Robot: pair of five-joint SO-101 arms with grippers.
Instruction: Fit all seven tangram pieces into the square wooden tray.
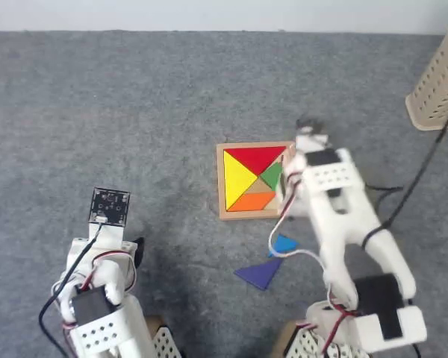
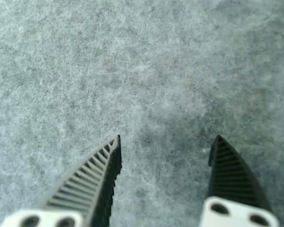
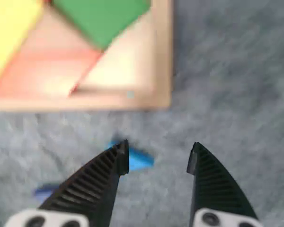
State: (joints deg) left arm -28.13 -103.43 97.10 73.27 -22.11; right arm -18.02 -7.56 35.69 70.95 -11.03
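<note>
The square wooden tray (image 1: pixel 222 183) lies mid-table with a red triangle (image 1: pixel 254 157), a yellow triangle (image 1: pixel 236 179), a green piece (image 1: pixel 272 176) and an orange piece (image 1: pixel 252 201) inside. On the carpet in front of it lie a small blue piece (image 1: pixel 284 244) and a purple triangle (image 1: pixel 260 274). My right arm (image 1: pixel 332 186) hangs over the tray's right side. Its gripper (image 3: pixel 158 151) is open above the carpet just outside the tray rim (image 3: pixel 163 56), the blue piece (image 3: pixel 137 160) beside one finger. My left gripper (image 2: pixel 165 146) is open over bare carpet.
A beige perforated container (image 1: pixel 437 82) stands at the back right edge. A black cable (image 1: pixel 418 183) trails from the right arm. The left arm (image 1: pixel 104 283) sits at the front left, far from the tray. Grey carpet covers the table.
</note>
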